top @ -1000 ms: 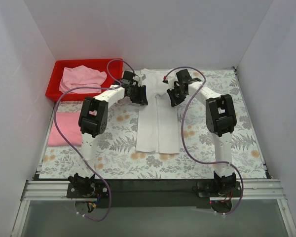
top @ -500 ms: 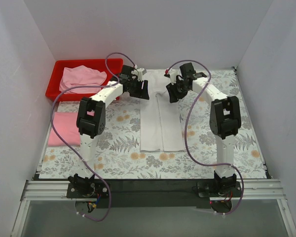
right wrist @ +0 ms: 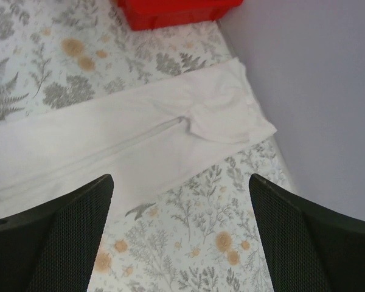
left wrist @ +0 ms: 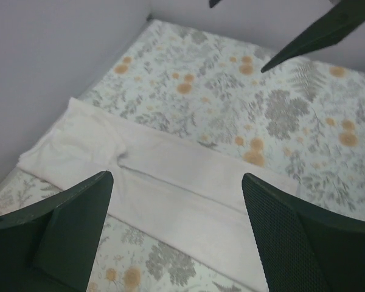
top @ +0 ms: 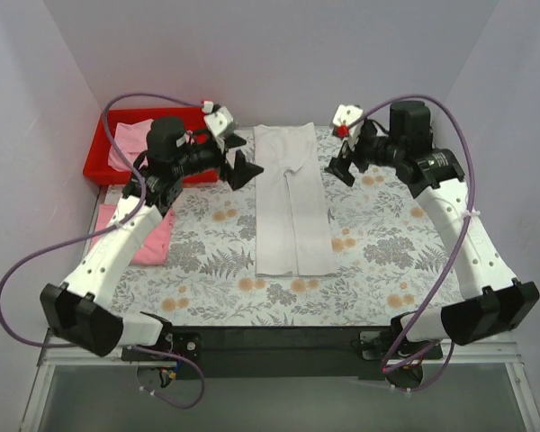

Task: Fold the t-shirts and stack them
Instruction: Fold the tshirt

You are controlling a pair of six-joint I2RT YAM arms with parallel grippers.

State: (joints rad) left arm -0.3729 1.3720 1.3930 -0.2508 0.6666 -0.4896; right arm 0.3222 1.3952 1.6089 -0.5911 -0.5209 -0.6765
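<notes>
A white pair of pants [top: 291,202] lies flat on the floral table as a long narrow strip, its two legs side by side. It also shows in the left wrist view [left wrist: 170,176] and the right wrist view [right wrist: 140,146]. My left gripper [top: 238,166] hovers open above the table just left of the pants' upper part, holding nothing. My right gripper [top: 340,166] hovers open just right of it, also holding nothing. A folded pink t-shirt [top: 142,236] lies at the table's left edge, partly under my left arm.
A red bin [top: 101,153] at the back left holds a crumpled pink garment [top: 129,144]. White walls close in the table on three sides. The floral table [top: 387,252] shows bare to the right of the pants.
Both grippers have let go of the white pants and risen away from them, swinging outward. The arms have spread outward. The pants lie flat.
</notes>
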